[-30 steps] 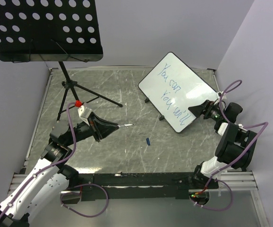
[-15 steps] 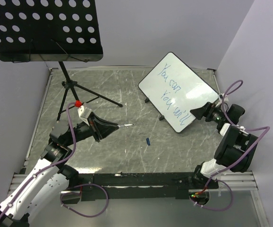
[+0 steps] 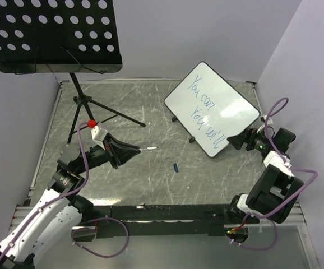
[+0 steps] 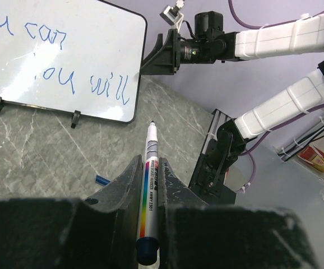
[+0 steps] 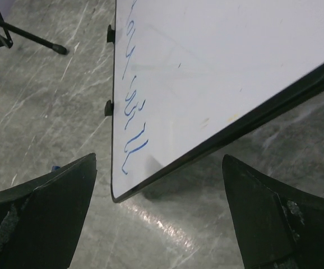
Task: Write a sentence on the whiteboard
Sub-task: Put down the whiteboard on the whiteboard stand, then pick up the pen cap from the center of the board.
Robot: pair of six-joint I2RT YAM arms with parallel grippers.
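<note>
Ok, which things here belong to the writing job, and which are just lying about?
Job: whiteboard, sentence, marker in left gripper.
Lying about: music stand, small blue piece.

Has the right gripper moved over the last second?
Yes. The right gripper, open, has slid toward the near edge of the table, along the right side of the whiteboard toward its nearest corner; the whiteboard stayed put.
</note>
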